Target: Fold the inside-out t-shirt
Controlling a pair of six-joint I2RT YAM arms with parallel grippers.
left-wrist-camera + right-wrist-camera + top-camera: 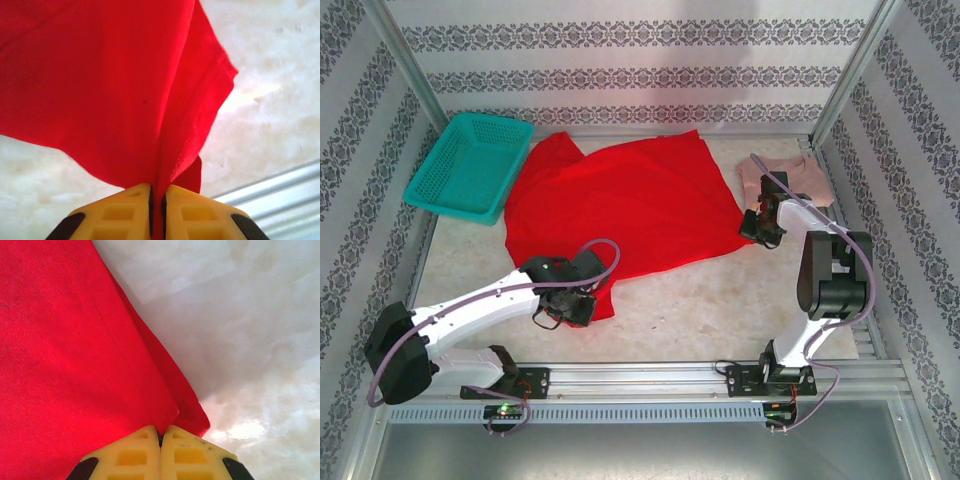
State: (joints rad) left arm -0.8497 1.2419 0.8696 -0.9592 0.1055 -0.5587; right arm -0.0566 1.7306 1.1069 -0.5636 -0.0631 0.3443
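Shirt (630, 205), bright red, lies spread and wrinkled over the middle of the table (710, 300). Its back left part is just beside the teal basket (470, 165), which sits at the back left.

My left claw (563, 303) is at the near left corner of the red cloth. On the left wrist camera its yellow fingers (115, 215) are pressed nearly together, with a fold of red squeezed in the slit between them, so it is pinching the shirt. The cloth fans up and away from that pinch, and a hemmed corner sticks out to the right over bare table. A metal rail (280, 192) crosses the lower right of that view.

My right claw (758, 222) is at the right edge of the red cloth, just beside a pale pink shirt (788, 178) folded at the back right. On the right wrist camera its fingers (130, 457) are closed tight, nipping the red hem at a corner. A stitched seam runs up the cloth from there, and pale table shows on the right.
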